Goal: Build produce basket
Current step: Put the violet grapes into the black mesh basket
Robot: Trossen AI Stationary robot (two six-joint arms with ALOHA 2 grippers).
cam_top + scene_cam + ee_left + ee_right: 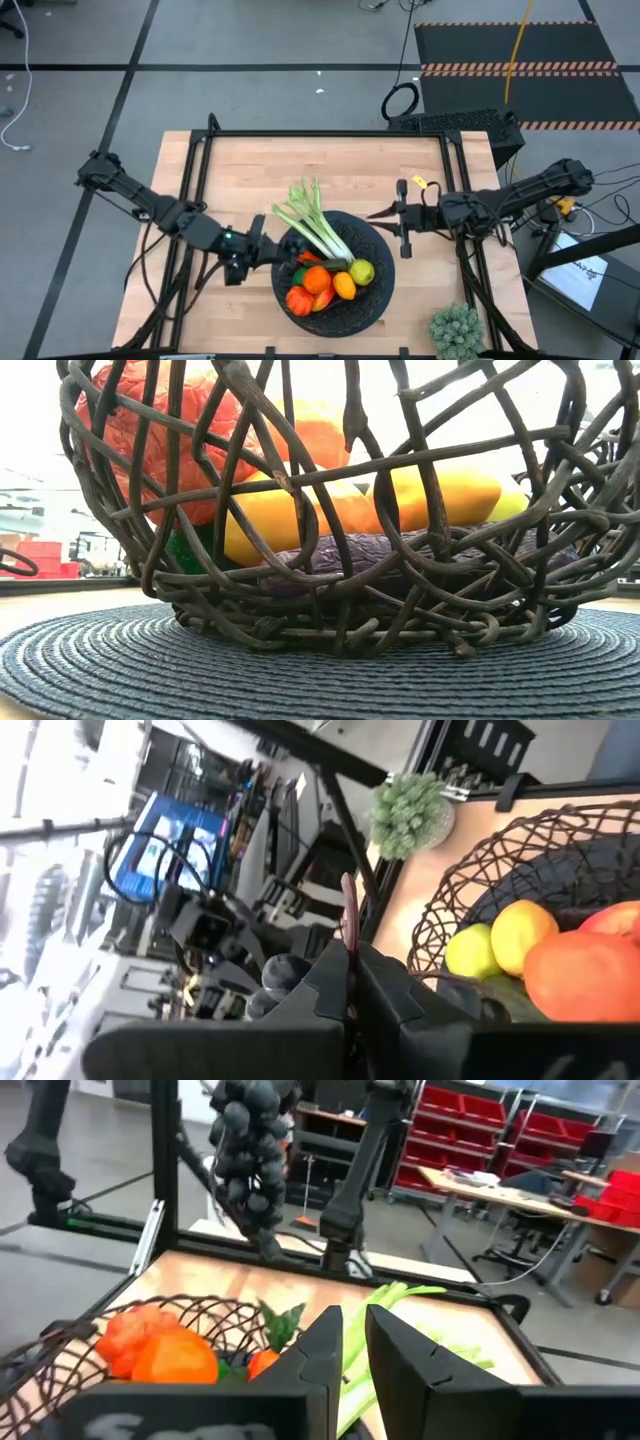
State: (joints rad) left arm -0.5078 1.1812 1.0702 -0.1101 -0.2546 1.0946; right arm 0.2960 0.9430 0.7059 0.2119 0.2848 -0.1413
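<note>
The round black woven wire basket (375, 290) sits on a dark circular woven mat (300, 670) at the front centre of the light wooden table (200, 180). It holds a long white-green leek (318, 228) lying diagonally with its leaves over the far-left rim, an orange fruit (317, 279), a red pepper (298, 299), a yellow lemon (344, 287) and a green-yellow lime (361, 271). In the low view, a purple eggplant (400, 550) lies at the bottom beneath the yellow fruit. The left gripper (268, 250) is positioned at the basket's left rim; its dark fingers (390, 995) are nearly together, and in the left wrist view a thin reddish stem-like piece (348, 915) stands between them, its identity undetermined. The right gripper (385, 213) is positioned just beyond the basket's far-right rim, wrist extended inward from the right edge of the table; its fingers (400, 1345) are close together with a narrow gap and hold nothing visible. In the right wrist view, a dark bunch of grapes (248, 1155) appears above the far edge of the table against a black frame post; what supports it cannot be determined. A bushy pale-green spiky clump (458, 330) rests at the front right corner of the table.
</note>
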